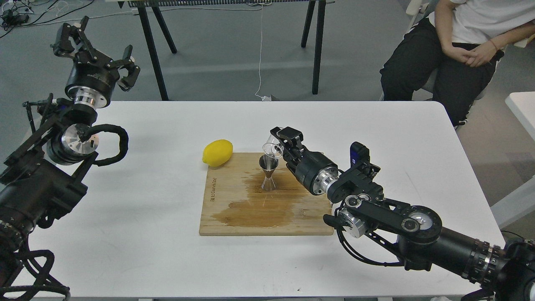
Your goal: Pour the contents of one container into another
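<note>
Clear glass cup (272, 149), likely light, slick and fragile, was tipped above the steel jigger (268, 172) and pinched at its side by the right gripper (279, 147). Jigger stood upright on a wet-stained wooden board (234, 209), near a waxy lemon (217, 153). Left gripper (100, 56) hung spread, well apart.

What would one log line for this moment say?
right pincer: tipping cup over jigger | left pincer: raised, open | board: wet

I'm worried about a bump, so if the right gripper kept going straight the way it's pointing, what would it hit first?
Probably the lemon. The right gripper points left and slightly away, tipping the glass cup over the steel jigger. Depth is unclear, so it might pass just behind the lemon.
</note>
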{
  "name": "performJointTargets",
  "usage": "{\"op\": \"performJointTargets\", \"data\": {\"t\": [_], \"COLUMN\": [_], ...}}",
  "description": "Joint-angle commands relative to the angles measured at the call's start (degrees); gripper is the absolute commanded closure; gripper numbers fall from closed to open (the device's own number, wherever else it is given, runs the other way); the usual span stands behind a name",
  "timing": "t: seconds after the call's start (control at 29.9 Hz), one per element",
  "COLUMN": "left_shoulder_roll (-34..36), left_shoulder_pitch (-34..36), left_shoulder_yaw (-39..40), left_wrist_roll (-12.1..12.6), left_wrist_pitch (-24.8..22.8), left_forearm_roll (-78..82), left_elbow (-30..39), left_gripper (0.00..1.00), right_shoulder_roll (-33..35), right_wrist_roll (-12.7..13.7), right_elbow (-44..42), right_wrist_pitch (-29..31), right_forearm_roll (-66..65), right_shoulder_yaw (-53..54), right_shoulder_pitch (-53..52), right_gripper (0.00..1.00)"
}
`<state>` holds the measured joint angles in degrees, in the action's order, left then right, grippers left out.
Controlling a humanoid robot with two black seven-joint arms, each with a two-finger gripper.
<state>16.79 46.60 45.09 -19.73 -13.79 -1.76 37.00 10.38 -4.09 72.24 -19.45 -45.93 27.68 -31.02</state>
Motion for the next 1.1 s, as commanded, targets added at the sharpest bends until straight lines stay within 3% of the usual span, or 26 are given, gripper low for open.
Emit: {"op": "performJointTargets", "data": {"t": [0.0, 0.77, 1.07], "left_shoulder_roll": [0.0, 0.0, 0.0], "left_shoulder_pitch": [0.0, 0.0, -0.1], "left_shoulder_yaw": [0.0, 0.2, 0.2], "left_wrist_roll": [0.0, 0.0, 0.0], "left_wrist_pitch": [0.0, -0.2, -0.3], "left_forearm_roll": [0.0, 0.0, 0.0], "left_elbow": [0.0, 0.0, 0.0], "left_gripper": [0.00, 0.00, 0.00], "right_shoulder_roll": [0.0, -2.0, -3.1], "right_wrist_roll": [-0.7, -3.9, -6.8], "right_elbow": [-0.2, -3.2, -6.5], "right_wrist_pitch": [-1.2, -4.2, -5.2], "right_forearm_roll": [-1.3, -8.7, -13.7], "right_shoulder_yaw": [-1.2, -3.9, -7.3], "right_shoulder_pitch": [-0.1, -1.0, -2.1], "right_gripper": [0.70, 0.70, 0.69]}}
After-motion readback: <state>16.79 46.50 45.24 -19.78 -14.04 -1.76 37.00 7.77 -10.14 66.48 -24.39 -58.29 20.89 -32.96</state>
